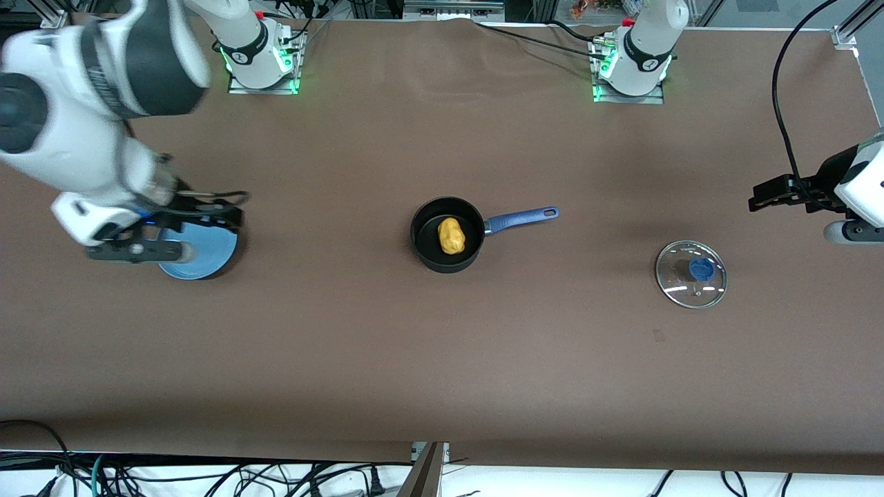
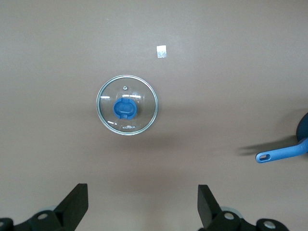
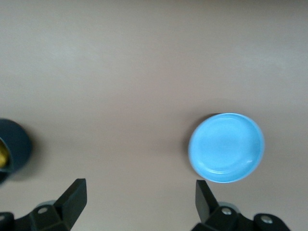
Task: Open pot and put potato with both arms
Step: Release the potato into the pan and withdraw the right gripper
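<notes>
The black pot (image 1: 427, 243) stands open in the middle of the table, its blue handle (image 1: 521, 218) toward the left arm's end. The yellow potato (image 1: 451, 235) lies inside it. The glass lid (image 1: 691, 273) with its blue knob lies flat on the table toward the left arm's end, also in the left wrist view (image 2: 127, 111). My left gripper (image 1: 763, 197) is open and empty, up in the air near the lid; its jaws (image 2: 143, 202) stand wide apart. My right gripper (image 1: 214, 210) is open and empty above the blue plate, and shows in its wrist view (image 3: 140, 197).
A flat blue plate (image 1: 197, 252) lies toward the right arm's end, also in the right wrist view (image 3: 226, 147). The pot's edge (image 3: 14, 144) shows there too. The handle tip (image 2: 281, 153) shows in the left wrist view. Cables lie below the table's near edge.
</notes>
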You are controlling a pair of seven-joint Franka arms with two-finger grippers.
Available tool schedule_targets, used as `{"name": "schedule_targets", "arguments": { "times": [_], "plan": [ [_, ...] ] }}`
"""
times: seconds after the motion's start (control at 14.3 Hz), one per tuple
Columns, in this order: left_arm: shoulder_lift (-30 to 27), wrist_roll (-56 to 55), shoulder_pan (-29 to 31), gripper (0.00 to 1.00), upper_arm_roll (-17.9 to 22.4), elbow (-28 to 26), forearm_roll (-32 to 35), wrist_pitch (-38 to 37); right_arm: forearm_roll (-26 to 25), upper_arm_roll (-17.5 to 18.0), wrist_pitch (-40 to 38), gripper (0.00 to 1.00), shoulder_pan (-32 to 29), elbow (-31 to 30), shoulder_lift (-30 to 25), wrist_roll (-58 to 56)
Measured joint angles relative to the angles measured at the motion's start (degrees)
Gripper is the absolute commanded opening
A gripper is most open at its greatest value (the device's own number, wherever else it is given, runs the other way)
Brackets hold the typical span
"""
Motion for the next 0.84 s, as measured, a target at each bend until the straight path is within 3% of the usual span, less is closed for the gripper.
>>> {"name": "schedule_targets", "arguments": {
  "times": [0.14,0.42,0.56,0.84],
  "plan": [
    [0.00,-0.01,-0.04,1.00,0.00,0.00,0.00,0.00,-0.12,1.58,-0.02,1.00,-6.05,-3.80,-3.46,-6.34],
    [0.00,-0.02,-0.06,1.00,0.00,0.00,0.00,0.00,-3.24,14.04,0.15,1.00,-19.77,-12.51,-11.57,-8.41],
    [0.00,-0.02,-0.06,1.00,0.00,0.00,0.00,0.00,-3.34,15.09,0.42,1.00,-21.41,-15.54,-14.52,-8.41],
    [0.00,-0.02,-0.07,1.00,0.00,0.00,0.00,0.00,-3.34,15.08,1.22,1.00,-22.80,-16.09,-15.39,-8.41]
  ]
}}
